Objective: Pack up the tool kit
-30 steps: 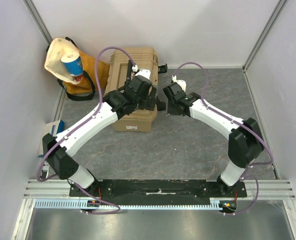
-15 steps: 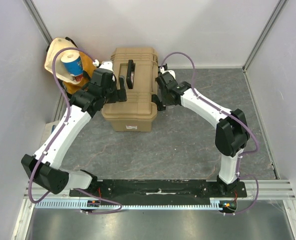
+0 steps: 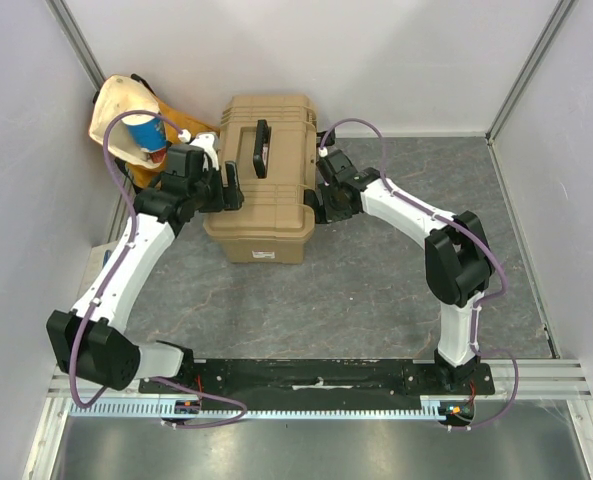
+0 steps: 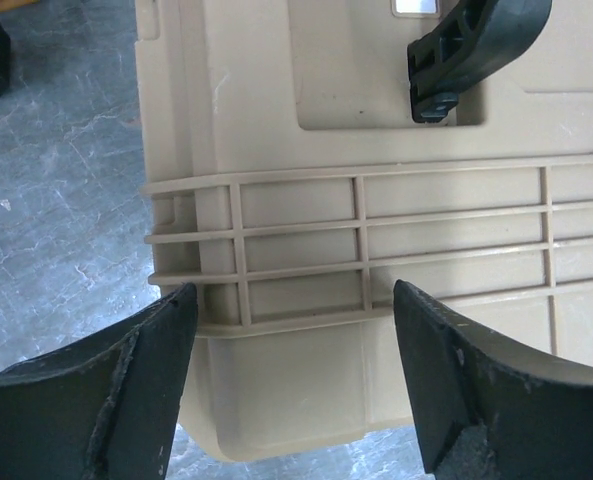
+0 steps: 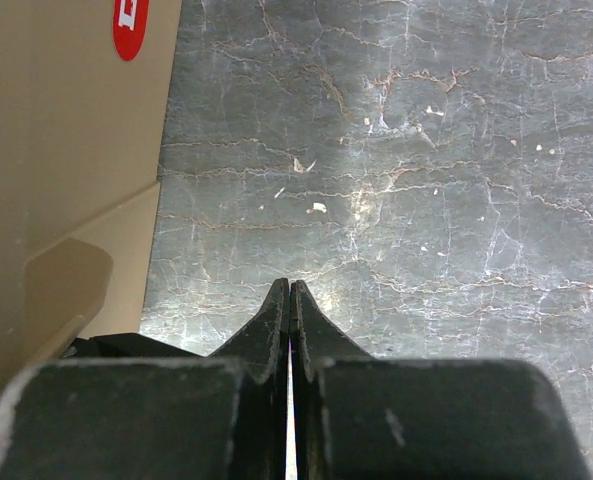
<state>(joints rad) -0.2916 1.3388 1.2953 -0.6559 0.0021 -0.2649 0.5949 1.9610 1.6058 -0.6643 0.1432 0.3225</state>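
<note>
grey marbled tabletop (image 3: 376, 290), white walls around: the tan toolbox (image 3: 266, 200) sits shut near the back wall, black handle (image 3: 259, 148) on its lid, between both arms. no loose tools show, so packing looks all but done; the latches may be what is left. the left gripper (image 4: 291, 380) hangs spread over the lid's ribbed edge, holding nothing. the right gripper (image 5: 290, 300) is pressed together, just beside the box's right wall. a yellow-cream bag (image 3: 121, 105) slumps in the back left corner.
</note>
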